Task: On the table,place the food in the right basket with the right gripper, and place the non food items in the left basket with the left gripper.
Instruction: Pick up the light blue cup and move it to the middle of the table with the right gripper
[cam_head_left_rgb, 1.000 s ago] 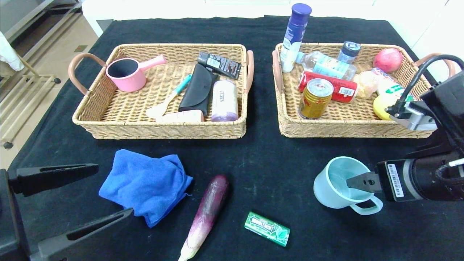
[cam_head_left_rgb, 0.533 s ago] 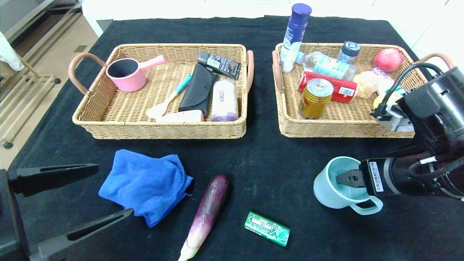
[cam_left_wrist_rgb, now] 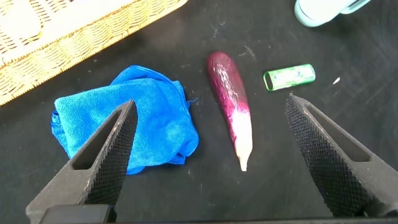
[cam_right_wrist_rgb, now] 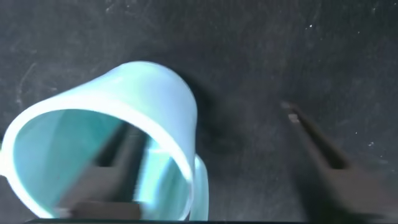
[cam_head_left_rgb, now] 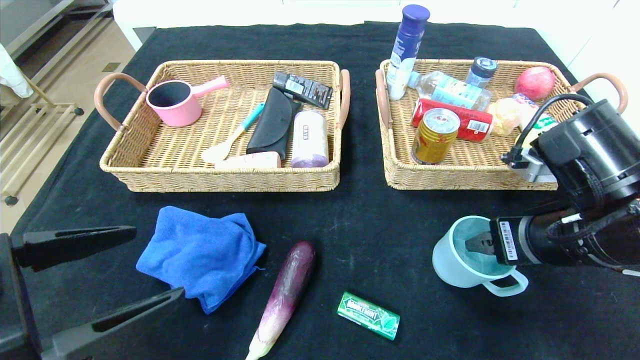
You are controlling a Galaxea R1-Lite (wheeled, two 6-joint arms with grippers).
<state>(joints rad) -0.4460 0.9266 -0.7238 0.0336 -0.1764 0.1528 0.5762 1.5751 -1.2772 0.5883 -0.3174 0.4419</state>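
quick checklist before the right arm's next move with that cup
1. Right tool at cup: ok, one finger inside the rim, one outside the wall.
2. Grip firm: not yet, jaws still wide apart.
3. Cup suits this arm: not ok, it is no food, and the right basket takes food.
4. Cup upright on the table: ok.
5. Left tool clear: ok, open, parked near the blue cloth.

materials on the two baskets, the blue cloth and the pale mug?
Baskets: woven wicker or rattan by the plaited strands, matte tan; handles smoother, maybe leather-wrapped.
Blue cloth: soft napped fabric, likely microfibre; it lies in limp folds.
Mug: looks like moulded plastic, pale blue, slightly glossy, thin-walled.
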